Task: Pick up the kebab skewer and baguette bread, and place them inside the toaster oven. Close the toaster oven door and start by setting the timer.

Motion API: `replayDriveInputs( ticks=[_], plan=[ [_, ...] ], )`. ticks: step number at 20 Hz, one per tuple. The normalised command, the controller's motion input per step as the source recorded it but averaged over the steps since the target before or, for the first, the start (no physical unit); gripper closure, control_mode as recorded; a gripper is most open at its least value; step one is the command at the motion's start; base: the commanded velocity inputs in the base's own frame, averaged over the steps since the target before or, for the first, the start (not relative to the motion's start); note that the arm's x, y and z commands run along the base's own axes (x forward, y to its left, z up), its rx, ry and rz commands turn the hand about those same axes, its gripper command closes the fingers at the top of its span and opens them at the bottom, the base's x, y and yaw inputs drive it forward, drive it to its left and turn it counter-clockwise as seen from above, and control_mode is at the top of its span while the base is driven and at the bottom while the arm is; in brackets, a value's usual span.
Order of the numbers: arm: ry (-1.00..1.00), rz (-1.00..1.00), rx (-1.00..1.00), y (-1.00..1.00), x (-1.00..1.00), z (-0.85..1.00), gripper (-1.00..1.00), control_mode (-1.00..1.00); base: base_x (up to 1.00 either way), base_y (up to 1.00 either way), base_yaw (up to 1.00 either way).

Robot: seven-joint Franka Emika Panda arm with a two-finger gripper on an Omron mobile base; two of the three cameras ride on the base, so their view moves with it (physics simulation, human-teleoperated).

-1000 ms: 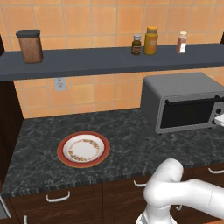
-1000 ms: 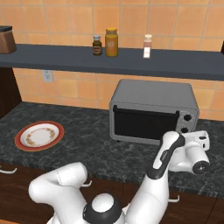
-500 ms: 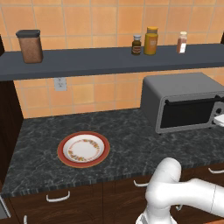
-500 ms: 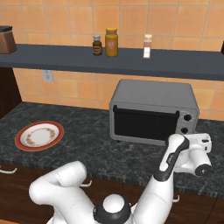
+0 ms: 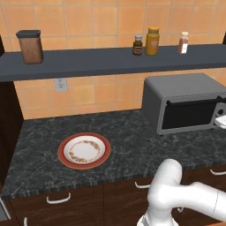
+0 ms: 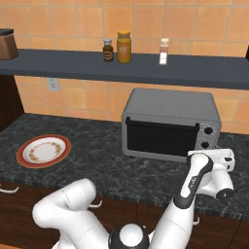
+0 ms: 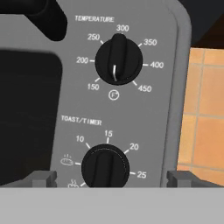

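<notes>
End effector: my end effector (image 7: 109,178) has crept closer to the knob panel over the last second; its fingers are spread wide and hold nothing, one tip at each side of the lower knob in the hand view.
Arm: in the right base view my hand has moved a little to the right and now sits just in front of the right end of the toaster oven (image 6: 168,124).
Timer knob: the toast/timer knob (image 7: 105,167) lies between my two fingertips, not yet gripped as far as I can tell; the temperature knob (image 7: 118,61) sits above it.
Toaster oven door: the toaster oven door (image 5: 191,114) looks shut, its dark glass upright and the black bar handle along its top.
Plate: the plate (image 5: 84,151) on the counter (image 5: 132,141) carries no food, unchanged from a second ago.
Skewer and bread: I see neither the kebab skewer nor the baguette bread on the counter; I judge they are inside the oven, though the dark glass hides them.
Meaning: loading and closing look done; only the timer is left.
Next: close on the timer knob squarely and turn it; a skewed grip could slip off.
</notes>
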Motion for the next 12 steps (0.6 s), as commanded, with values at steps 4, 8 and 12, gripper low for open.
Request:
replayDriveInputs(
  ticks=[4,8,12],
  plan=[
    [-0.06,0.0,0.0,0.0,0.02,0.0,-1.0,-1.0,0.0,0.0,0.0],
    [-0.03,0.0,0.0,0.0,0.0,0.01,-1.0,-1.0,0.0,0.0,0.0],
    [0.0,0.0,0.0,0.0,0.0,0.07,-1.0,-1.0,0.0,0.0,0.0]
  ],
)
